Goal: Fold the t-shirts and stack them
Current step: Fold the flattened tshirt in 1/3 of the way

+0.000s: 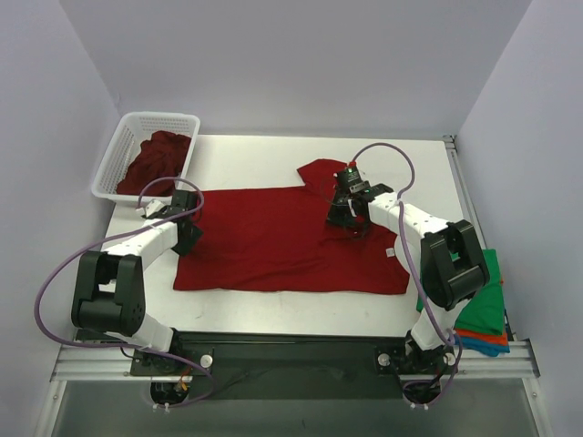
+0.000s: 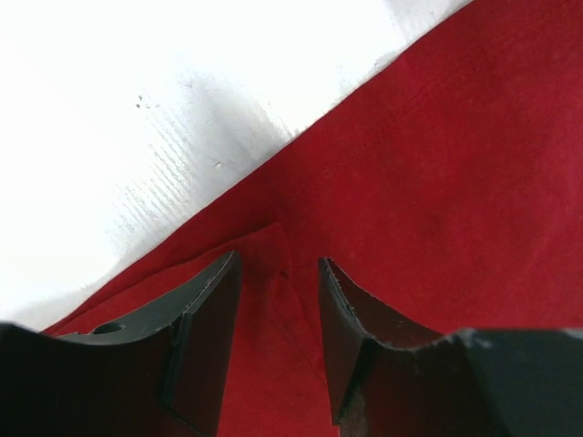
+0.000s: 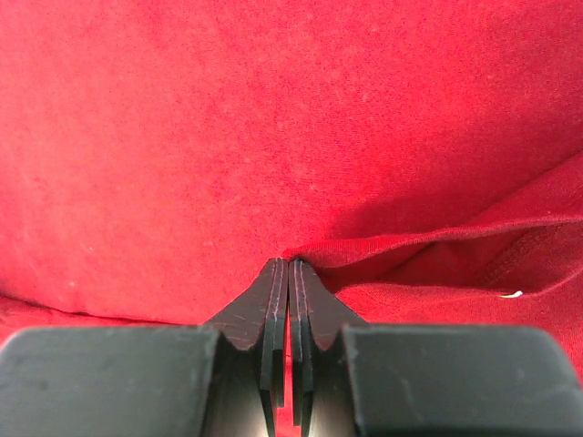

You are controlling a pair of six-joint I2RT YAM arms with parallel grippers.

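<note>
Looks like you're working the first fold on the red t-shirt (image 1: 291, 246), which is lying spread out flat across the middle of the desk (image 1: 255, 150). The basket (image 1: 117, 162) at the far left is holding more red cloth, and a folded stack (image 1: 483, 314) is sitting off the right edge, so my guess is you're midway through the pile.

Your right jaws are pressing fully together, down on the cloth just below the sleeve (image 1: 319, 171). Creases are running into their tips in the right wrist view, so I'm reading that as pinching a thin ridge of the shirt.

Your left jaws are sitting narrowly apart at the shirt's left edge, about midway along it. A little raised pleat (image 2: 273, 250) is lying right between them, not gripped, with bare desk just beyond that edge.

So the next bit is probably closing the left side on that pleat, then lifting both ends together and carrying the far edge over. I'd be watching that the right pinch isn't grabbing only the top layer, and that both sides are rising evenly so the fold isn't coming out skewed.
</note>
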